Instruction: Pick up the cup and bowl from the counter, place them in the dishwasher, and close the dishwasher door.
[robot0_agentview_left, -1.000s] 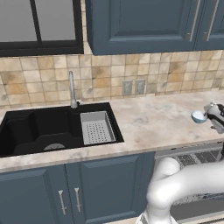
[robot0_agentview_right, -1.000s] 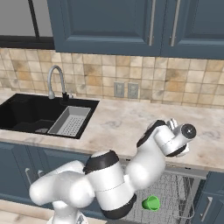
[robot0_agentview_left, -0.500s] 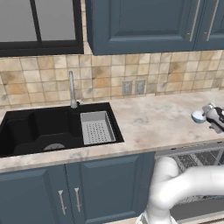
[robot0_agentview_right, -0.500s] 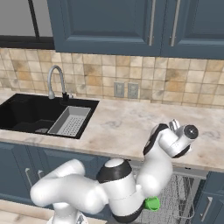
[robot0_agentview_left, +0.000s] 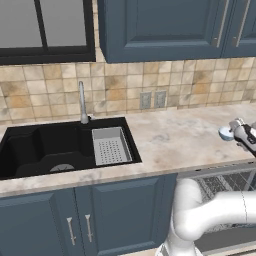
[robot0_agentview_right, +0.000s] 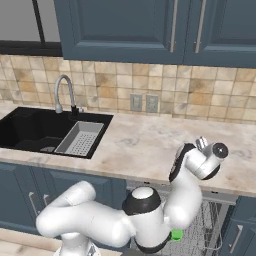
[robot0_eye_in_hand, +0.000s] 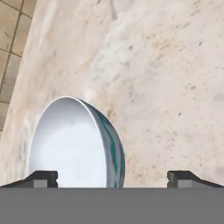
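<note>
Scanning from the left: black double sink (robot0_agentview_left: 60, 147) sunk into the beige marbled surface (robot0_agentview_left: 175, 137), with a grey strainer tray (robot0_agentview_left: 111, 145) in its right basin and a faucet (robot0_agentview_left: 82, 102) behind. Further right, twin wall outlets (robot0_agentview_left: 152, 99) on the tiled backsplash. Right again, near the frame edge of the left base view, pale blue-white bowl (robot0_agentview_left: 226, 133) resting on the surface, just beside the wrist of the arm. Below the surface edge, dishwasher (robot0_agentview_right: 210, 225) standing open with wire rack exposed; small green cup (robot0_agentview_right: 176, 235) glimpsed in the rack behind the arm in the right base view. From the hand camera, bowl (robot0_eye_in_hand: 76, 144) close up, sitting between the fingertips (robot0_eye_in_hand: 43, 177) of the pincer (robot0_eye_in_hand: 113, 177), nearer the left tip. Pincer spread wide, holding nothing.
</note>
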